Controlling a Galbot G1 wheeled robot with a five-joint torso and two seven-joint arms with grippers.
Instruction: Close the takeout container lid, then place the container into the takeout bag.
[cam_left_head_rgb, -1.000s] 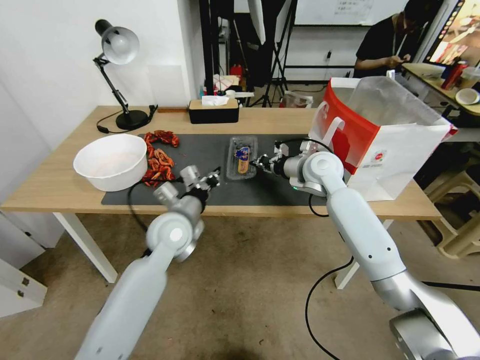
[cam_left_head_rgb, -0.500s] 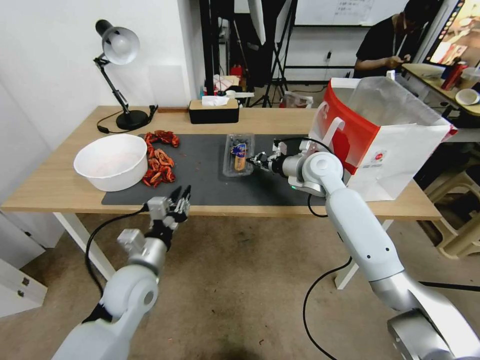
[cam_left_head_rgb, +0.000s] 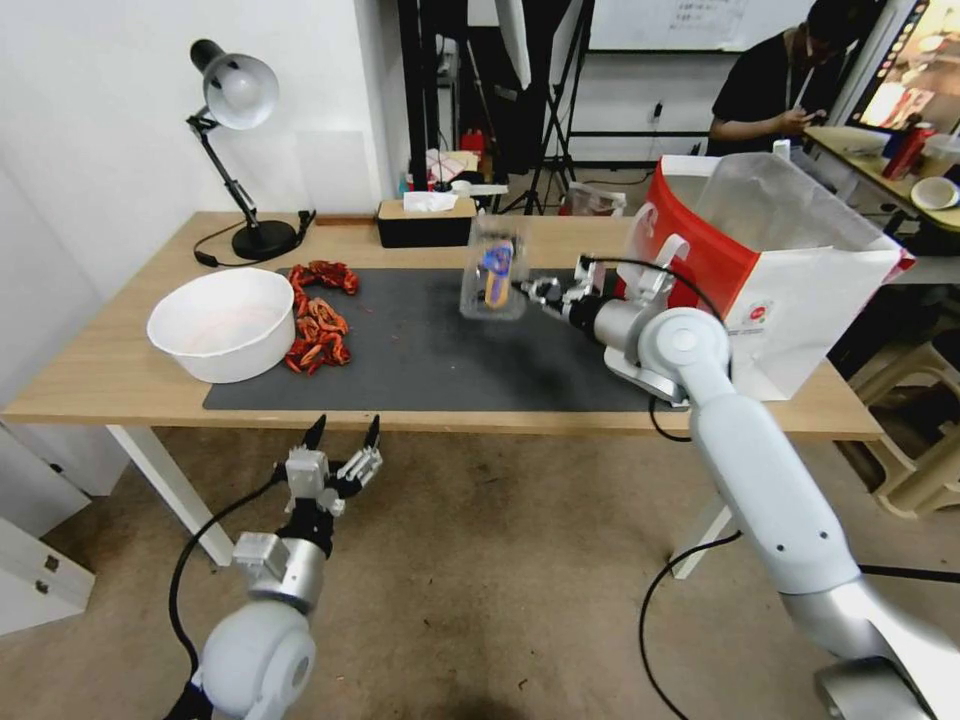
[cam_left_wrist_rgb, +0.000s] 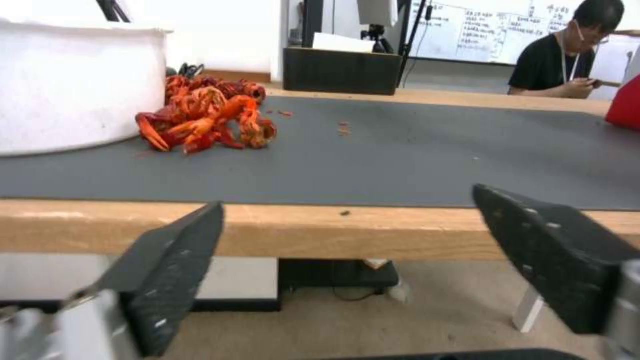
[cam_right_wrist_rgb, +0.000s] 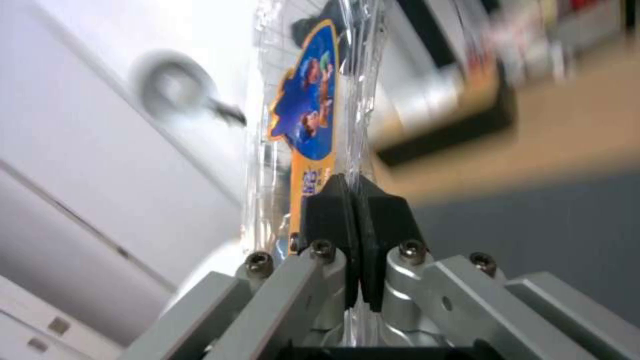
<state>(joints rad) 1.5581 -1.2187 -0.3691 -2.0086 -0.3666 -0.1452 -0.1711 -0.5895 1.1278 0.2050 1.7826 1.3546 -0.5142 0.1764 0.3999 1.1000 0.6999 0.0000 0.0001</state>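
Head cam: high, fwd/down over desk (cam_left_head_rgb: 120, 375). L wrist: below desk edge, level w/ mat (cam_left_wrist_rgb: 400, 150), shared. R wrist: close-up.

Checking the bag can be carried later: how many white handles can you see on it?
1: a white handle lies against the takeout bag's red side facing the right gripper. Another may be hidden.

Takeout container (cam_left_head_rgb: 493, 282) airborne (lid (cam_right_wrist_rgb: 308, 107) shut)

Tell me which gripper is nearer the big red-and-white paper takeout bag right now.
Right. The right gripper, shut on the small clear plastic takeout container, hangs above the mat just beside the red-and-white paper takeout bag. The left gripper is open, down below the table's front edge.
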